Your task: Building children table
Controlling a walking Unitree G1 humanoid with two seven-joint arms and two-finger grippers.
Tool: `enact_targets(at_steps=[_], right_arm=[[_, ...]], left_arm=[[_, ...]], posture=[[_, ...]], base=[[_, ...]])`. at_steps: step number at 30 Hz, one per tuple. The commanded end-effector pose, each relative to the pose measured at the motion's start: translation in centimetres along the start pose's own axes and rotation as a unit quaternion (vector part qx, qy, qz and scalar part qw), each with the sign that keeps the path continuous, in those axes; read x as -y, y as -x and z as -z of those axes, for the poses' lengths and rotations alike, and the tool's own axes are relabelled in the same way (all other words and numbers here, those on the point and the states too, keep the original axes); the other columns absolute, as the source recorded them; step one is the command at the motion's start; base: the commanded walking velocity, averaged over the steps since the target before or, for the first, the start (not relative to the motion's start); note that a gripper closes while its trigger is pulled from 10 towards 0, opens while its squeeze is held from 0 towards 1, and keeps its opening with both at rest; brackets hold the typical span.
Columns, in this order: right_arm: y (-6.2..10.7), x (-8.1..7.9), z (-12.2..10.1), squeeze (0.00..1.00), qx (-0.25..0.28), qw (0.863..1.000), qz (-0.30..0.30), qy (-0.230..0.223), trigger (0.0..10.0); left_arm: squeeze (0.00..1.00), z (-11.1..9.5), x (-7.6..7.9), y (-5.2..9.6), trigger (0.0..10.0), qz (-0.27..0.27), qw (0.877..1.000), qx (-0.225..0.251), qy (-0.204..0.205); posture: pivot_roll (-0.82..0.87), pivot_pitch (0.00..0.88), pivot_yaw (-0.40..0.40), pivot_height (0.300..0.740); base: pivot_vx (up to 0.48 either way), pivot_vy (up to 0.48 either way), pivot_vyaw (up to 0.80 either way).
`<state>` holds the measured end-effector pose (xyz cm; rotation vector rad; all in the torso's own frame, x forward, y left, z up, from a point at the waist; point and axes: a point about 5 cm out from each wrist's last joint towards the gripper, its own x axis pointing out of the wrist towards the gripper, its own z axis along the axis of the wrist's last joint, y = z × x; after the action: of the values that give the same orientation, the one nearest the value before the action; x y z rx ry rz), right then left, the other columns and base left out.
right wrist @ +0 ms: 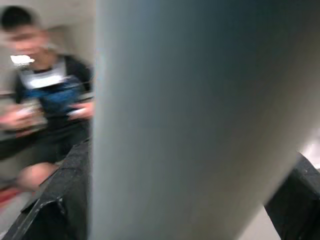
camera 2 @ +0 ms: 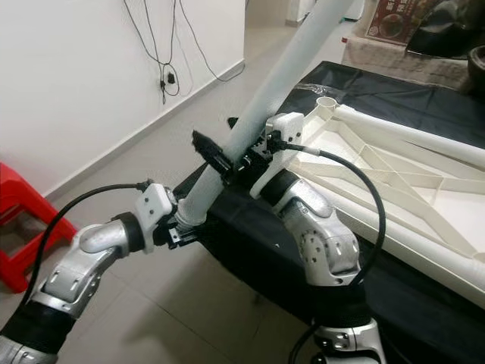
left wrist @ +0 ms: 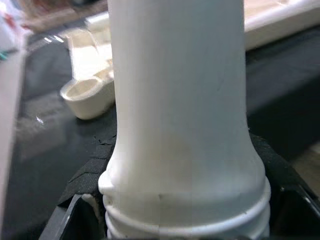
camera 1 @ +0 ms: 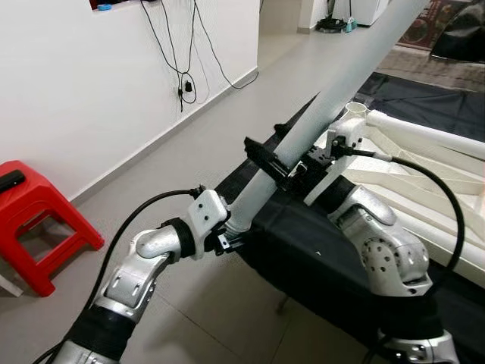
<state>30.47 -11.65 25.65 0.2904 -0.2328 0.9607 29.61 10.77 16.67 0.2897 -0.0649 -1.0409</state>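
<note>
- Your two grippers hold one white table leg (camera 1: 341, 83), a long, round tube slanting up and away from the robot, above the near edge of the black cloth (camera 1: 303, 250).
- Your left gripper (camera 1: 226, 236) is clamped on the leg's lower end, right at the ribbed, stepped collar (left wrist: 185, 215) that looks meant to plug into a socket.
- Your right gripper (camera 1: 292, 168) is closed across the shaft higher up, one black finger (camera 1: 261, 155) lying over the near side.
- The leg looks like smooth moulded plastic: I judge it light and stiff, but slick, so it may twist or slide in the pads. Grip the plain shaft and leave the ribbed end bare for insertion.
- The upturned white table frame (camera 2: 394, 174) lies on the cloth to the robot's right; its open corner socket (camera 2: 326, 102) sits just beyond your right gripper.
- A red stool (camera 1: 34, 224) stands by the wall on the left, well apart.
- A blurred seated person (right wrist: 42, 95) is in the right wrist view.
</note>
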Motion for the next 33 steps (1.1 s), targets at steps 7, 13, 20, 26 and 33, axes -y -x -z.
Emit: enact_targets(at_steps=[7, 13, 20, 26, 33], right_arm=[[0.1, -1.7, 0.3, 0.0, -0.019, 0.994, -0.095, -0.046, 10.0], [0.1, -2.5, 0.3, 0.0, -0.028, 0.989, -0.134, -0.058, 10.0], [0.0, -3.0, 0.2, 0.0, -0.032, 0.985, -0.152, -0.069, 10.0], [0.1, -3.4, 0.4, 0.0, -0.042, 0.982, -0.166, -0.075, 10.0], [0.2, -3.5, 0.7, 0.0, -0.058, 0.982, -0.169, -0.064, 10.0]], left_arm=[[0.0, 0.0, 1.8, 0.8, 10.0, 0.066, 0.996, -0.002, 0.06], [0.0, 0.1, 2.5, 0.9, 10.0, 0.079, 0.994, -0.006, 0.077], [0.0, -0.1, 3.0, 1.0, 10.0, 0.093, 0.992, -0.009, 0.089], [0.0, -0.2, 3.3, 1.1, 10.0, 0.098, 0.99, -0.01, 0.098], [0.0, -0.1, 3.6, 1.1, 10.0, 0.1, 0.989, -0.011, 0.108]], posture=[[0.03, 0.11, 0.015, 0.74], [0.03, 0.111, 0.015, 0.74], [0.02, 0.11, 0.016, 0.74], [0.02, 0.113, 0.014, 0.74], [0.02, 0.113, 0.013, 0.74]], base=[[0.0, 0.0, 0.0], [0.0, 0.0, 0.0], [0.0, 0.0, 0.0], [0.0, 0.0, 0.0], [0.0, 0.0, 0.0]])
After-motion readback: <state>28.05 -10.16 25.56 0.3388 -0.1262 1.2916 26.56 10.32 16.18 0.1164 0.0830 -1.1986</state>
